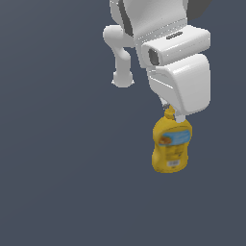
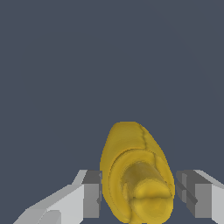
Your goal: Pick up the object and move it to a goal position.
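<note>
While your claw point(image 2: 139, 192) straddles the upright bottle point(image 1: 171, 144) just below its cap, fingers point(image 2: 91, 194) apart and not yet touching: grasp step pending. Next, close squarely before lifting.

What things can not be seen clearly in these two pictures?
- Exterior view: the gripper fingertips are hidden behind the arm's white housing.
- Exterior view: the yellow bottle label print is too blurred to read.
- Wrist view: contact between either finger and bottle is unclear.
</note>
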Motion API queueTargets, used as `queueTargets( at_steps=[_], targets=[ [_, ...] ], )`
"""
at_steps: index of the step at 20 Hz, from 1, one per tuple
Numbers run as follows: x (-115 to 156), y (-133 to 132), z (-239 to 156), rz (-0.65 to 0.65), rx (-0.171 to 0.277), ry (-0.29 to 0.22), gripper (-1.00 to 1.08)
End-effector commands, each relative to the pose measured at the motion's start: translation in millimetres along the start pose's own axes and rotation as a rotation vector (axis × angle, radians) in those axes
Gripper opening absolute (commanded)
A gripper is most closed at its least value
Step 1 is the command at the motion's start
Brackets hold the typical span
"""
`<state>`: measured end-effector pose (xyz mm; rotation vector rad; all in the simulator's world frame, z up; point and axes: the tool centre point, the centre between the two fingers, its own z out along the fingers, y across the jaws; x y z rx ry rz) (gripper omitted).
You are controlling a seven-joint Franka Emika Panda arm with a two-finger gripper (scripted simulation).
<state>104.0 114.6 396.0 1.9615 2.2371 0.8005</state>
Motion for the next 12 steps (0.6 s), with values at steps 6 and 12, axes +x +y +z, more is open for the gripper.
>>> queueTargets(
  at_steps=[6, 12],
  targets=[
    [9, 4, -2, 0.000, 0.000, 0.000, -1.00],
    [23, 8, -6, 0.000, 0.000, -0.001, -1.00]
  ],
)
